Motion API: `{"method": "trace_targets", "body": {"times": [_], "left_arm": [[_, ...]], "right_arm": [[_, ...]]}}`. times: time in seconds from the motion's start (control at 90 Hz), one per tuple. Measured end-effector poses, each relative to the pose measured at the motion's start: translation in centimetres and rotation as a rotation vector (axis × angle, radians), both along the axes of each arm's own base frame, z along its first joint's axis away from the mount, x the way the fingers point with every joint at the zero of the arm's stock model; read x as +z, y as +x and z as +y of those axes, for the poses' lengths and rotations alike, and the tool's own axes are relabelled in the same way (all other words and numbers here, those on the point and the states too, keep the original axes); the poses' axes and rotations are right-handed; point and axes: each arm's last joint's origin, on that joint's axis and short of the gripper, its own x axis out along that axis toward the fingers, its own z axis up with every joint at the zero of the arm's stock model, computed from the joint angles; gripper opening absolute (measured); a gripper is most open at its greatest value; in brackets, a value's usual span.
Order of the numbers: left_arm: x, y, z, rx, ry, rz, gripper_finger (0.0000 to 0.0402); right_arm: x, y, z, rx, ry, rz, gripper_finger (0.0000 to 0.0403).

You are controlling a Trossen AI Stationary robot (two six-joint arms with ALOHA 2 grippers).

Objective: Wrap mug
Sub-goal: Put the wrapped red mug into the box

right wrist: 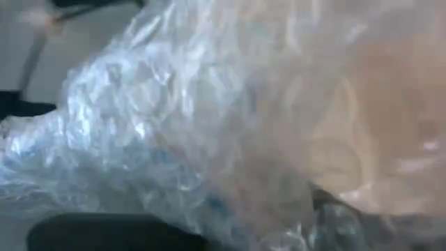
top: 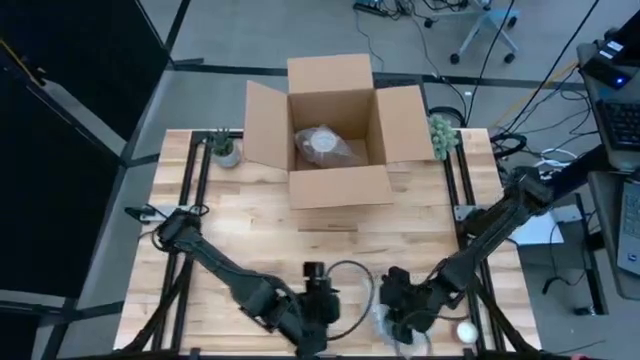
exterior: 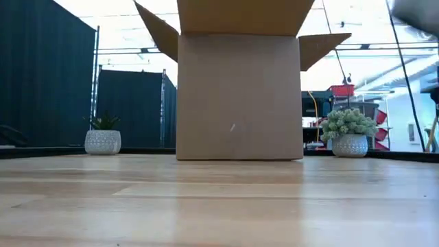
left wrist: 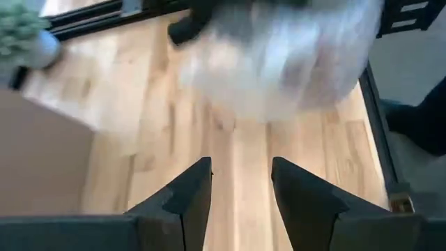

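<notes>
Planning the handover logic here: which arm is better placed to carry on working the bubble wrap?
Right. The right gripper sits on the bubble wrap, which fills its wrist view. The left gripper has open fingers holding nothing, with the wrap ahead of it.

No text, label, brand, number or sign can be read in any view. The cardboard box (exterior: 239, 96) at the far middle of the desk (exterior: 219, 206) shows plain brown sides, and the two plant pots carry only a pattern.
</notes>
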Motion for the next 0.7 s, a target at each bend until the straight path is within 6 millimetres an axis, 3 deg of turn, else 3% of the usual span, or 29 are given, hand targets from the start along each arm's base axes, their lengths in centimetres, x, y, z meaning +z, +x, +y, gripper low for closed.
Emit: {"method": "trace_targets", "body": {"times": [0.1,0.233,0.356,0.511,0.7], "left_arm": [[1.7,-1.9,0.1,-0.006,0.027,-0.015,0.0141],[3.9,-4.2,0.5,-0.015,0.019,-0.027,0.0141],[5.9,-6.5,1.6,-0.009,0.049,-0.030,0.0141],[8.3,-8.9,3.6,0.028,0.098,-0.066,0.0140],[9.8,-10.2,6.1,0.108,0.210,-0.107,0.0141]], "right_arm": [[3.4,-0.6,0.4,0.132,-0.047,-0.124,0.0022],[9.2,-0.8,-0.4,0.200,-0.087,-0.350,0.0021],[13.5,-0.6,-1.6,0.232,-0.232,-0.516,0.0021],[19.9,-0.2,-4.9,0.105,-0.536,-0.738,0.0019],[23.9,1.9,-10.8,-0.080,-0.891,-0.748,0.0018]]}}
